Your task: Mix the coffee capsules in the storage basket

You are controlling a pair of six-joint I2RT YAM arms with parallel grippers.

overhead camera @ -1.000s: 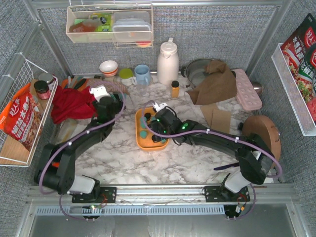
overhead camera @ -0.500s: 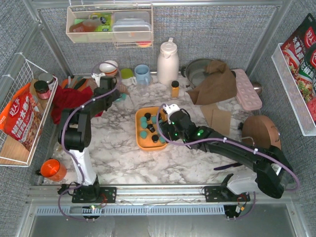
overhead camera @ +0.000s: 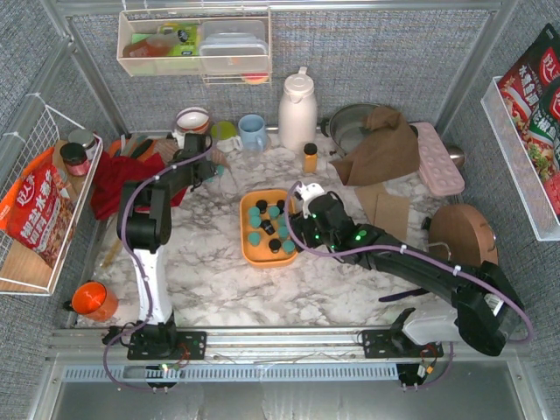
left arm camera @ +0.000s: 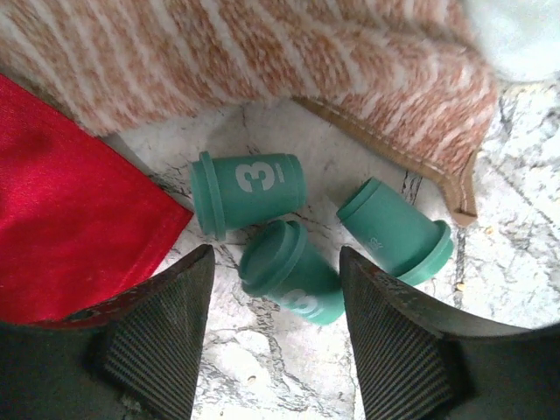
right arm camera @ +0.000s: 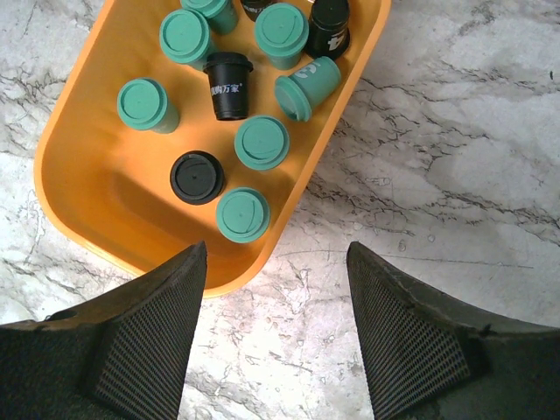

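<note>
At ctr of the counter point(overhead camera: 210, 262), inside the storage basket point(right arm camera: 105, 201), sit ten-odd coffee capsules point(right arm camera: 262, 142). They're small tapered cups w/ a flanged rim, mostly teal, a few black w/ white print. Nearly all stand lid-up and one teal lies on its side. Colours are already interleaved, bunched toward the far end, and the near end of the orange tray is bare.

The right claw point(right arm camera: 276, 254) hovers over the basket's near-right corner, jaws wide, nothing btw them, touching neither rim nor capsules.

Well apart, at far left of the counter, three stray capsules point(left arm camera: 249, 184) lie on their sides, all teal, two showing a white "3". They sit close together btw a red cloth point(left arm camera: 61, 201) and a striped cloth point(left arm camera: 289, 61). The left claw point(left arm camera: 276, 254) straddles the middle stray, jaws part-way apart w/ a gap showing at the left pad. No pinch seen yet.

Step in hand, prob.: gathering strays so they join the rest before any stirring.

Next move needs the jaws to meet the middle capsule square across its body. It's round and on its side, so it may roll or squirt out. The neighbours are just beside it, so lift straight up, then carry across to the basket's bare end.
</note>
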